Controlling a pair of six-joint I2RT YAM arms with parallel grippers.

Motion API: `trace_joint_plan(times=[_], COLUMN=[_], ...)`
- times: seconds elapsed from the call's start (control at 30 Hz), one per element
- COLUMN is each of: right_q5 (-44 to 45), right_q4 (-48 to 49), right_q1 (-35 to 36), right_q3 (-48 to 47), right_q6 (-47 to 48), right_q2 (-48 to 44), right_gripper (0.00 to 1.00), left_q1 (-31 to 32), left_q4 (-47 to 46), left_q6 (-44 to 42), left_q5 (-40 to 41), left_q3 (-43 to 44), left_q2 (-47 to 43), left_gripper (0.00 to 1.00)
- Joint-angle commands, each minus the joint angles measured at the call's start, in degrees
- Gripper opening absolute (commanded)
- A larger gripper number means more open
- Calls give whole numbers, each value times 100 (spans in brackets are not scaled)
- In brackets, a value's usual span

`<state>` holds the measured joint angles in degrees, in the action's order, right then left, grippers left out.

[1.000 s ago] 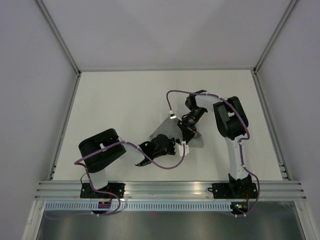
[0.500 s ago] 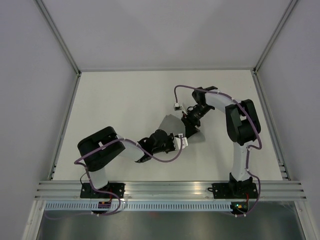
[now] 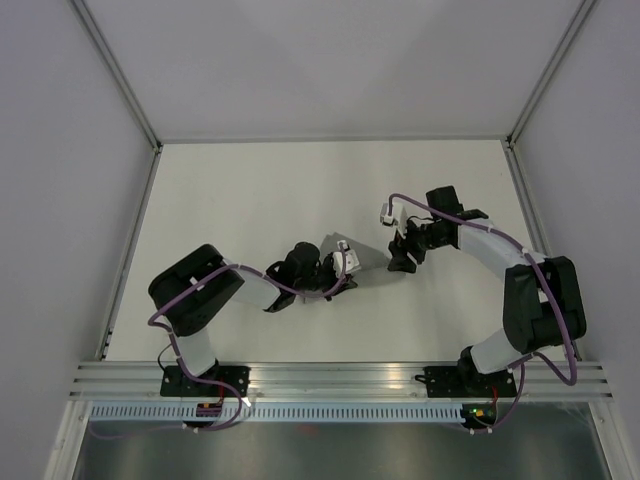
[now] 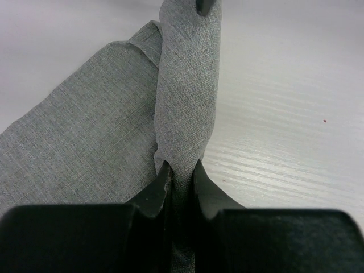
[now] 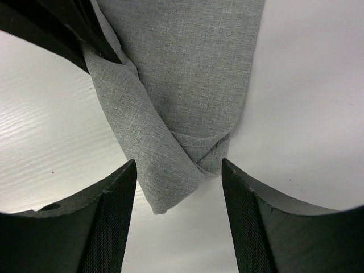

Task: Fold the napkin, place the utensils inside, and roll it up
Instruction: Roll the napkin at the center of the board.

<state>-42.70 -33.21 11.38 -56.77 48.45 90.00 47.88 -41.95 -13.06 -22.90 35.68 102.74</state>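
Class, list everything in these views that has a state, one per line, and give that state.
napkin: folded and partly rolled, pinched near the middle of its roll.
left gripper: jaws shut on the middle of the napkin's roll.
right gripper: jaws open, holding nothing.

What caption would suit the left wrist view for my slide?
Left gripper pinches the middle of the grey napkin's rolled edge on the white table.

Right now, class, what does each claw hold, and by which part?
Left claw pinches the napkin by the middle of its roll; right claw holds nothing.
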Motion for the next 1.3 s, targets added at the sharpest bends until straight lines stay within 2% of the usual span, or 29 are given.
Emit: trace_joint_plan(times=[0.0, 0.23, 0.5, 0.63, 0.93, 1.07, 1.27], right_q5=[33, 885, 1307, 1308, 852, 561, 587], right_q4=[1079, 1966, 2117, 2065, 1678, 1467, 1519], right_q1=[285, 1313, 1938, 2026, 2018, 1947, 1939], right_q3=[560, 1344, 1546, 1608, 1661, 1643, 1862], right_q6=[288, 359, 420, 455, 262, 376, 771], right_q2=[-500, -905, -756, -720, -1511, -1616, -1555], right_gripper=[68, 72, 72, 71, 75, 75, 76], left_q1=[-68, -209, -253, -270, -349, -393, -428], left_q4=[855, 1101, 1128, 1172, 1049, 935, 803], left_q6=[778, 1007, 1077, 1069, 1130, 1165, 1183], left_q5=[-918, -1358, -1507, -1490, -1595, -1639, -1622], left_q3=[-123, 9, 79, 97, 71, 18, -70], left_q2=[290, 492, 642, 642, 712, 713, 686], left_gripper=[2, 2, 2, 2, 2, 2, 2])
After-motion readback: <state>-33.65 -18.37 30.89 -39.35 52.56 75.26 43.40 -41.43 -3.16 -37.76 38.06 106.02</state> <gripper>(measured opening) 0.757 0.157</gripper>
